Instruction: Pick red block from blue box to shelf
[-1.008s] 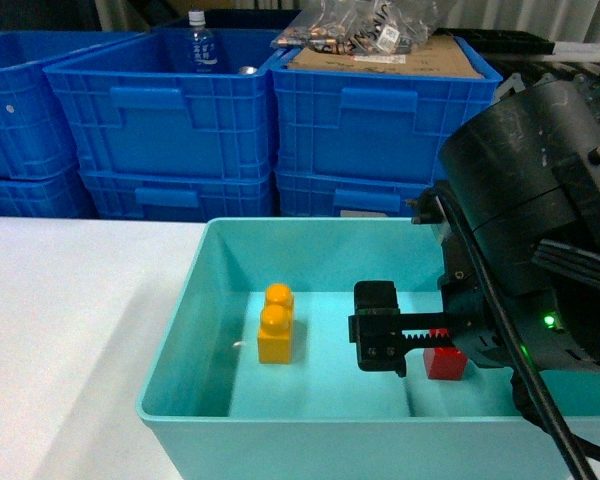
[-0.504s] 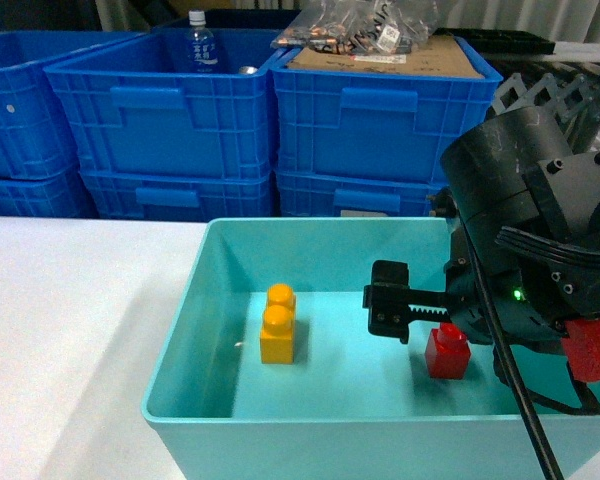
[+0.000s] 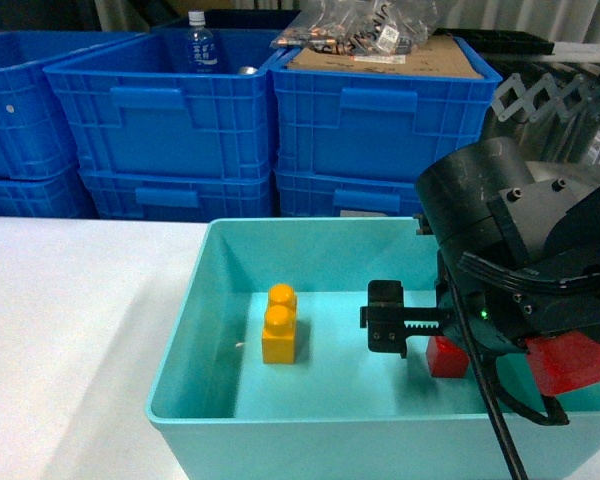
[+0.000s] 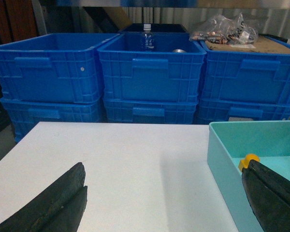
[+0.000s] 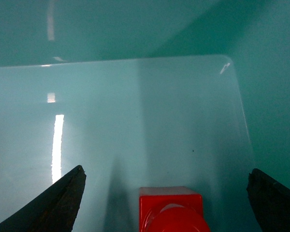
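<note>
The red block (image 5: 170, 209) sits on the floor of the blue box (image 3: 180, 340), near its right wall. My right gripper (image 5: 166, 175) is open and low inside the box. The block lies between its two fingers (image 5: 67, 198), with a gap on each side. From the head, the red block (image 3: 442, 356) shows only partly behind the right wrist, and one black finger (image 3: 385, 328) shows to its left. Left of the box (image 4: 221, 159), my left gripper (image 4: 164, 166) hangs open over the white table with nothing in it. The shelf is out of view.
An orange-yellow two-stud brick (image 3: 279, 325) stands in the left half of the box. Stacked royal-blue crates (image 3: 170, 120) line the far side of the white table (image 3: 70, 330), holding a bottle (image 3: 201, 45) and bagged items on cardboard (image 3: 380, 35).
The right wrist has turned and dropped lower into the box, so it now hides part of the red block. Neither brick has moved.
</note>
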### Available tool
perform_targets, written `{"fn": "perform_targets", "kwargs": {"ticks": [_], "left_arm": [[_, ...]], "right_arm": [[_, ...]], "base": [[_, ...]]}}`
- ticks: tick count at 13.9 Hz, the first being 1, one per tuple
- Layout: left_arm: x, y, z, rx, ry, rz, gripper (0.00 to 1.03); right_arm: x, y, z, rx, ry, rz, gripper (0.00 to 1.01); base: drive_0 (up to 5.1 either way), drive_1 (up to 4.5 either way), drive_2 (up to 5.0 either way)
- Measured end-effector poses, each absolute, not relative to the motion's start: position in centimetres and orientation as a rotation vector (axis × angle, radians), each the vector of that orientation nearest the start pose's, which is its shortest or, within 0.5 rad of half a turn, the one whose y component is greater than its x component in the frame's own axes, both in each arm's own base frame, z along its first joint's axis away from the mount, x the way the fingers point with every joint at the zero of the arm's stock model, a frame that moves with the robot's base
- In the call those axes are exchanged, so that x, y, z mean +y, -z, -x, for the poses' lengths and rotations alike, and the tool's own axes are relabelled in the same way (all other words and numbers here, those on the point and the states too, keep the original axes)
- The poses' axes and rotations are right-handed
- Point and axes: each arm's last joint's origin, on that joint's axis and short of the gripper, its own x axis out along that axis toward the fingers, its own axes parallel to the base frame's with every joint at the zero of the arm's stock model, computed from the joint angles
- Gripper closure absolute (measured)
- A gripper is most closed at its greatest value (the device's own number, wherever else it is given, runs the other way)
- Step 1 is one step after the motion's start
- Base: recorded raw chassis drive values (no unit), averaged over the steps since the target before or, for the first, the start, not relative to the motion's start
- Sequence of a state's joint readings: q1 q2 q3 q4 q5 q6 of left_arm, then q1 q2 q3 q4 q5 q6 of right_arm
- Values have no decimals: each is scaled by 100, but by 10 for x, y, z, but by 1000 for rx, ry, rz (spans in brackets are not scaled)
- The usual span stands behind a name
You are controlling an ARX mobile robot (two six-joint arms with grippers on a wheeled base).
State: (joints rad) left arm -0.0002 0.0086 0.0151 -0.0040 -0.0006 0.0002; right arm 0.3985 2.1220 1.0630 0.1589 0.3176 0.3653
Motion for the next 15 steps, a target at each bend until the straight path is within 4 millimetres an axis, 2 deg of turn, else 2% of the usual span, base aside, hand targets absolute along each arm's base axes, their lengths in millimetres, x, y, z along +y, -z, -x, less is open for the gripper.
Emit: {"fn": "perform_targets", "kwargs": {"ticks": [2, 8, 14, 15], "left_arm": [[0, -168, -97, -3, 0, -1, 5], [0, -168, -97, -3, 0, 0, 5], [0, -168, -97, -3, 0, -1, 5], [0, -168, -97, -3, 0, 0, 5]], "right_arm": [[149, -52, -361, 894, 58, -35, 3], [162, -50, -361, 856, 63, -30, 4], [160, -47, -361, 839, 102, -22, 68], [159, -47, -361, 833, 104, -26, 71]], "base": [[0, 0, 0], [0, 0, 0], [0, 0, 0], [0, 0, 0]]}}
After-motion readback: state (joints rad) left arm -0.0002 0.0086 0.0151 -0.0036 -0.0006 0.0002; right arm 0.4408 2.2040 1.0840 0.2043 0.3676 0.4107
